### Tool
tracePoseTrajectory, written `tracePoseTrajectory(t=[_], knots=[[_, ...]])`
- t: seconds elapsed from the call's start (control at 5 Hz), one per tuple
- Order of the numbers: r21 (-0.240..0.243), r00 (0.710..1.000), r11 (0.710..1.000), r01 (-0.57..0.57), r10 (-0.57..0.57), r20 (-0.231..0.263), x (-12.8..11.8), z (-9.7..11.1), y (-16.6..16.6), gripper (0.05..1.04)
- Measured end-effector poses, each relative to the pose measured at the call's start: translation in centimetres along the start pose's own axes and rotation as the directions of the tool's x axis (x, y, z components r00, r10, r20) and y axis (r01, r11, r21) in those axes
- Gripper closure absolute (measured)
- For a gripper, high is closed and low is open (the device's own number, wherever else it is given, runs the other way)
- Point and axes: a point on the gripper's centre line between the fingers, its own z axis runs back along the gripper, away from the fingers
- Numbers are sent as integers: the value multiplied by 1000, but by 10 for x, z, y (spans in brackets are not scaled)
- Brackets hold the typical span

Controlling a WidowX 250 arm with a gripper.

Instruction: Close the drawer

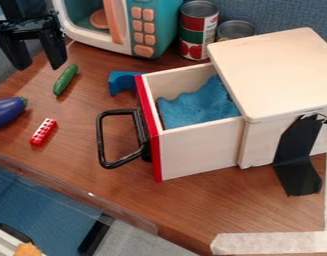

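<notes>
While the claw [40, 66] hangs at the upper left, its two fingers apart and nothing between them, the drawer [199, 150] stands well out of its box [279, 75] on the desk [192, 205], its red front [152, 135] facing the left side of the view. It looks like thin, bare wood, so it should be fairly light and rigid, with no give where it is pushed. The blue filling [196, 107] looks soft and probably adds little weight. Wood on wood may drag, and a push near one end of the front could skew the drawer and jam it. Closing needs no real grip: shut fingers set against the front near its middle, pressing straight toward the box, would serve best. The black handle [101, 140] is stiff and easy to hook or pinch, but its smooth bar could let fingers slip, and pushing high on it might tip the load. Black tape [296, 155] runs from the box to the desk and likely steadies it. The blue block [119, 83] by the front's far end is best avoided.
</notes>
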Motion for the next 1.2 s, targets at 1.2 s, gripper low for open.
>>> tracePoseTrajectory(t=[1.2], knots=[[277,859,819,502,-509,-52,-43,-52,-21,82]])
